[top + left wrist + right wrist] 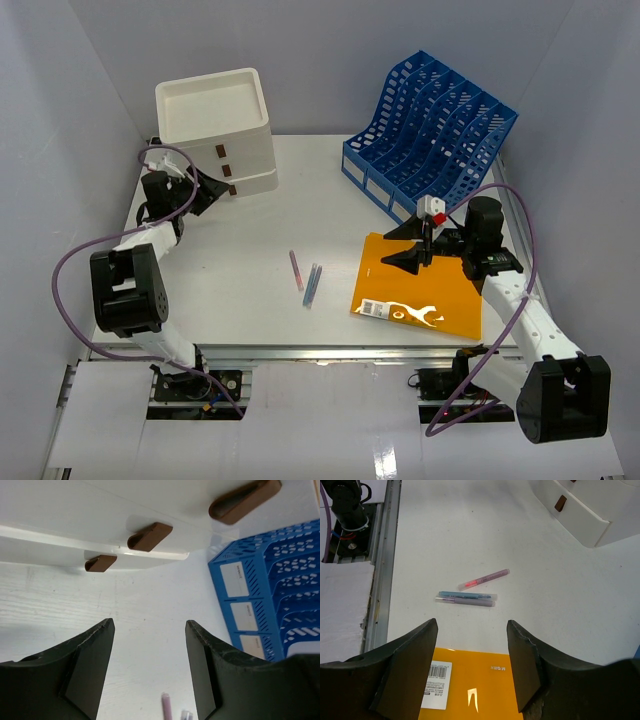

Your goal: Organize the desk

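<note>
Status: little sorted yet, judging by the layout.
- Three pens loose on the table, well clear of the drawer box, out toward the near rail: a pink pen, a blue pen and a purple pen, the last two lying side by side.
- Orange folder lies flat, far right of the drawer box, not in the blue file rack.
- Lowest drawer looks slightly proud of the box; cannot be sure.

Still to do, likely: pens put away, folder filed in the rack.

Left fingers: spread apart, nothing between them, just in front of the drawer box, facing its brown handles.
Right fingers: spread, empty, over the folder's edge, well away from the drawer box.

Table: wide, flat, white top carrying the drawer box at its far left corner. Faint streaky grain on the surface; metal rail along the near edge.
</note>
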Motion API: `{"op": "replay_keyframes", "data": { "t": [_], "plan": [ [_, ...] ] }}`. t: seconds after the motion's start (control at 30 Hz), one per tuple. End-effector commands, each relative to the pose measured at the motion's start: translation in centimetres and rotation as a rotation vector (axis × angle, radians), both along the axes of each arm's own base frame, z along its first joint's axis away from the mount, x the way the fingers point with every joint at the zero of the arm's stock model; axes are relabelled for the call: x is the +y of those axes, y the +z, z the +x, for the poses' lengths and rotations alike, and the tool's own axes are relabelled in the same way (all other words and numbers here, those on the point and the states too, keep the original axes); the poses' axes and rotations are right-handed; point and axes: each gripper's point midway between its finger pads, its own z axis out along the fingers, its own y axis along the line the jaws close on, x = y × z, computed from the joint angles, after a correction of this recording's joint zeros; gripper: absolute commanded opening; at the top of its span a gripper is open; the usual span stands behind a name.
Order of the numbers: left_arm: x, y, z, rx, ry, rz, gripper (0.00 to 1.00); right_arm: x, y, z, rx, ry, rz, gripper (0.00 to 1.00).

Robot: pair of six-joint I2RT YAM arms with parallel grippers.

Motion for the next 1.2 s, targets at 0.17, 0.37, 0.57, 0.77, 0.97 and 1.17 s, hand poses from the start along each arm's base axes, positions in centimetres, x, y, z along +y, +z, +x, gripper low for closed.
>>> {"op": "replay_keyframes", "data": {
  "t": [0.17,0.37,0.57,0.77,0.97,1.17],
  "plan": [
    [-0.5,3.5,-1.8,-0.214,-0.103,0.229,0.71,-0.3,0.0,0.5,-0.012,-0.013,-0.008,0.64],
    [-2.1,2.5,-1.8,-0.251,-0.137,0.359,0.74,-0.4,-0.2,0.7,-0.008,-0.020,-0.009,0.64],
    [-2.5,1.9,-0.3,-0.266,-0.075,0.444,0.74,-0.6,-0.3,0.9,-0.007,-0.029,-0.012,0.64],
    [-1.3,1.5,1.9,-0.262,0.051,0.472,0.75,-0.7,-0.5,1.0,-0.002,-0.033,-0.014,0.64],
    [-1.0,0.9,4.3,-0.257,0.123,0.512,0.75,-0.7,-0.7,1.2,0.001,-0.037,-0.019,0.64],
    [-1.0,1.0,6.4,-0.275,0.140,0.500,0.74,-0.8,-0.9,1.4,0.005,-0.042,-0.025,0.64]
  ]
}}
